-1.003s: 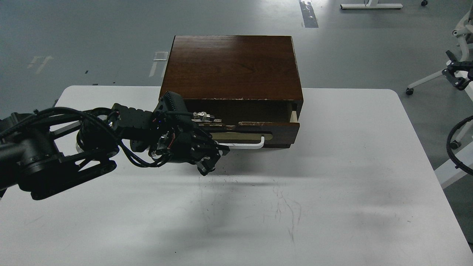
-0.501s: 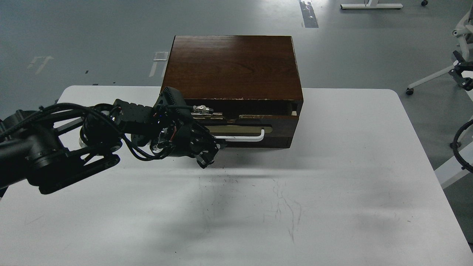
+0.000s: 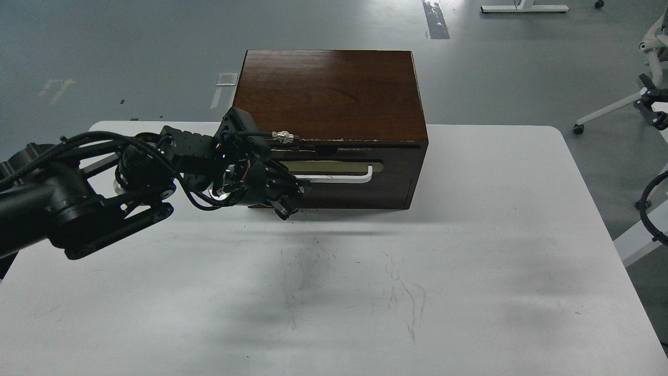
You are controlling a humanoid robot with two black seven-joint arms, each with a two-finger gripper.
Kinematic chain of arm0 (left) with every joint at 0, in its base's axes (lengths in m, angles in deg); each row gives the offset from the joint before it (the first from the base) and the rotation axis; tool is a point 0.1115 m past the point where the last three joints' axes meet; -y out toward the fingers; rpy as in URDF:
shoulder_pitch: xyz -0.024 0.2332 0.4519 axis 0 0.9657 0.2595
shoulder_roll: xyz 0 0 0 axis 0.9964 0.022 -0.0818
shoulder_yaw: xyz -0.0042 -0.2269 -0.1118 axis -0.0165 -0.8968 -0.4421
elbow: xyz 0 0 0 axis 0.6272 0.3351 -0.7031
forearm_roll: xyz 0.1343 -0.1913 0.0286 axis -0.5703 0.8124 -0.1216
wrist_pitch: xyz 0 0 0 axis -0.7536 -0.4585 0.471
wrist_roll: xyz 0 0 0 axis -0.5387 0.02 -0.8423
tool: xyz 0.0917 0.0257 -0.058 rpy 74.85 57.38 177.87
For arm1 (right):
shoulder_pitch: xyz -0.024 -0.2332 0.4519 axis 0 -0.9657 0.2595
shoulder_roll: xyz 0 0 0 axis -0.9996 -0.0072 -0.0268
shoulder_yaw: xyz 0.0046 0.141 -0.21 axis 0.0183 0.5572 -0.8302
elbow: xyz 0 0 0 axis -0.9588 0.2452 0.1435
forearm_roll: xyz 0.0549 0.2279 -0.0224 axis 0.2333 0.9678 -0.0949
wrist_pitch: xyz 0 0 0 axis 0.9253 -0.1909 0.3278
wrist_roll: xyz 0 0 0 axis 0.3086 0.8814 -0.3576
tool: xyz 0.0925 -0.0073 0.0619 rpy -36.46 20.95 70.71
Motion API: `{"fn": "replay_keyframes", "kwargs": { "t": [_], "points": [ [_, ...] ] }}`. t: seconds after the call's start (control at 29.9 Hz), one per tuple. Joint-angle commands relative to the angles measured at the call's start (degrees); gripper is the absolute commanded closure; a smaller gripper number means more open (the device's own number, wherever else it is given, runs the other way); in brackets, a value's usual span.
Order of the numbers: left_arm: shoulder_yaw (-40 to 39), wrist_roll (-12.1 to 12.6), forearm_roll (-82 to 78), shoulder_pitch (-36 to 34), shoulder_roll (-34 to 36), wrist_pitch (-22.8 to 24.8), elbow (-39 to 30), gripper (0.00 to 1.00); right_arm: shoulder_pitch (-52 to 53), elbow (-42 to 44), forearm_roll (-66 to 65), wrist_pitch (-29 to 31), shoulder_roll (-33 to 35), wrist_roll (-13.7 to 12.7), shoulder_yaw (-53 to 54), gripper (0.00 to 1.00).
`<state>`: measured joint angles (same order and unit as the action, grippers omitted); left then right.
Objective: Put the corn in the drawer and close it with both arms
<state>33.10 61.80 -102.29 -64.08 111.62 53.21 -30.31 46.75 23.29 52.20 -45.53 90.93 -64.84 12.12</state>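
The dark brown drawer [image 3: 365, 190], with its white bar handle [image 3: 342, 179] on a beige plate, sits pushed in, about flush with the front of the cabinet [image 3: 329, 94]. My left gripper [image 3: 286, 204] is against the left end of the drawer front, just below and left of the handle. Its dark fingers cannot be told apart. The corn is hidden. A black clawed part of my right arm [image 3: 652, 102] shows at the far right edge, well away from the cabinet and mostly cut off.
The cabinet stands at the back middle of the white table [image 3: 469, 271]. A black cable loop [image 3: 647, 209] hangs off the table's right edge. White chair legs [image 3: 605, 112] stand on the grey floor at the back right.
The drawer has slid from partly open to shut. My left gripper moved back with the drawer front. The black part at the right edge drew further right.
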Motion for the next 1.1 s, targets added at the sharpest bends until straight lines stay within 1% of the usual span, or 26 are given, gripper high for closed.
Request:
{"fn": "replay_keyframes", "kwargs": {
  "t": [0.0, 0.3, 0.4, 0.47, 0.5, 0.53, 0.6, 0.63, 0.7, 0.74, 0.77, 0.8, 0.84, 0.87, 0.9, 0.97, 1.0, 1.04, 1.07],
  "points": [
    [-0.07, 0.02, 0.58, -0.10, 0.10, 0.00, 0.03, 1.00, 0.00, 0.01, 0.01, 0.00, -0.02, -0.02, 0.01, 0.00],
    [0.19, 0.02, 1.11, -0.45, -0.07, 0.00, -1.11, 1.00, 0.00, 0.01, 0.01, 0.00, -0.02, -0.11, -0.26, 0.00],
    [-0.33, -0.07, 1.38, -0.54, 0.80, 0.00, -4.09, 1.00, 0.00, 0.10, 0.01, 0.00, -0.02, -0.11, 0.01, 0.00],
    [-1.21, -0.15, 3.56, -0.89, 3.08, 0.00, -6.20, 1.00, 0.00, 0.10, 0.01, 0.00, -0.02, 0.06, 0.18, 0.00],
    [-1.22, -0.15, 3.57, -0.89, 3.09, 0.00, -6.21, 1.00, 0.00, 0.10, 0.01, 0.00, -0.02, 0.06, 0.18, 0.00],
    [-1.65, -0.59, 6.79, -1.85, 4.31, 0.00, -6.82, 1.00, -0.09, 0.10, 0.01, 0.00, 0.06, -0.02, -0.08, 0.00],
    [-1.66, -2.26, 11.99, -3.52, 5.20, 0.00, -6.83, 1.00, -0.09, 0.01, 0.01, 0.00, 0.15, -0.11, 0.01, 0.00],
    [-1.92, -4.00, 15.49, -4.05, 5.98, 0.00, -6.65, 1.00, -0.09, 0.10, 0.01, 0.00, 0.07, -0.11, 0.09, 0.00],
    [-4.19, -6.21, 22.51, -4.40, 7.74, 0.00, -6.48, 1.00, -0.09, 0.02, 0.01, 0.00, 0.06, -0.03, 0.27, 0.00],
    [-5.51, -6.65, 25.52, -4.40, 8.27, 0.00, -6.21, 1.00, 0.00, -0.07, 0.01, 0.00, 0.06, -0.02, 0.27, 0.00],
    [-8.31, -6.75, 32.77, -4.14, 8.80, 0.00, -5.34, 1.00, 0.35, -0.07, 0.01, 0.00, 0.06, 0.06, 0.27, 0.00],
    [-9.55, -6.66, 36.67, -3.97, 8.98, 0.00, -4.37, 1.00, 0.53, -0.07, 0.01, 0.00, 0.06, 0.06, 0.27, 0.00],
    [-11.48, -6.92, 45.15, -3.79, 9.59, 0.00, -1.49, 1.00, 0.70, -0.07, 0.01, 0.00, 0.06, 0.15, 0.36, 0.00],
    [-12.20, -6.92, 50.02, -3.79, 10.20, 0.00, -0.07, 0.98, 0.79, -0.07, 0.01, 0.00, 0.15, 0.15, 0.36, 0.00],
    [-13.16, -6.92, 59.64, -3.70, 11.60, 0.00, 2.55, 0.90, 0.97, -0.07, 0.01, 0.00, 0.24, 0.15, 0.97, 0.00],
    [-13.78, -7.01, 69.79, -3.61, 13.10, 0.00, 4.59, 0.85, 1.23, 0.01, 0.01, 0.00, 0.33, 0.15, 1.76, 0.00],
    [-14.13, -7.01, 80.28, -3.44, 14.76, 0.00, 6.60, 0.76, 1.32, -0.07, 0.01, 0.00, 0.68, 0.06, 2.72, 0.00],
    [-14.31, -6.92, 90.05, -3.18, 16.09, 0.00, 9.14, 0.64, 1.32, -0.07, 0.01, 0.00, 1.29, 0.06, 3.60, 0.00],
    [-14.31, -6.92, 94.76, -3.00, 16.53, 0.00, 10.56, 0.59, 1.32, -0.07, 0.01, 0.00, 1.47, -0.02, 3.96, 0.00]
  ]
}}
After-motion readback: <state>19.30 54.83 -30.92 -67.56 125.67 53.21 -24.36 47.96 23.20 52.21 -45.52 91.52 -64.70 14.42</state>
